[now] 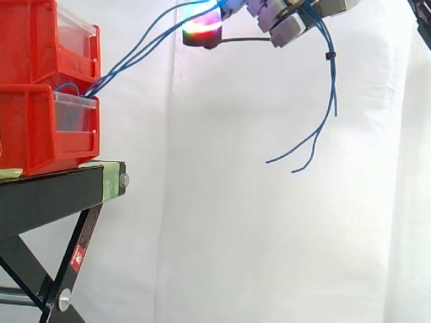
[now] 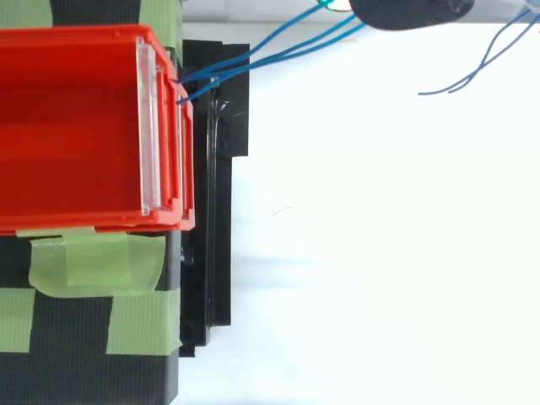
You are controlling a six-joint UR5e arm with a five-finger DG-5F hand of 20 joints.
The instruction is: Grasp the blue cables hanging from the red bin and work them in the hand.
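Side view: hand [image 1: 284, 25] high at 12 o'clock of the frame, fingers curled round the blue cables [image 1: 332, 74], one glowing fingertip pad [image 1: 202, 28] sticking out toward 9 o'clock. The cables' long axis slants from the lower red bin [image 1: 34, 134], at about 8 o'clock from the hand, up into the grip. That span looks close to taut. Loose tails drop out of the hand toward 6 o'clock and curl off free, touching nothing.

The upper red bin [image 1: 34, 40] sits on the lower one, both on the black stand [image 1: 47, 192], with green tape [image 2: 93, 261] on the stand top. The white curtain [image 1: 269, 235] is behind.

Judgement: the grasp is done and the working-in-hand phase is on. Nothing is in the way. The only risk is that pulling further toward 3 o'clock tugs the cables out of the bin or shifts the bin.
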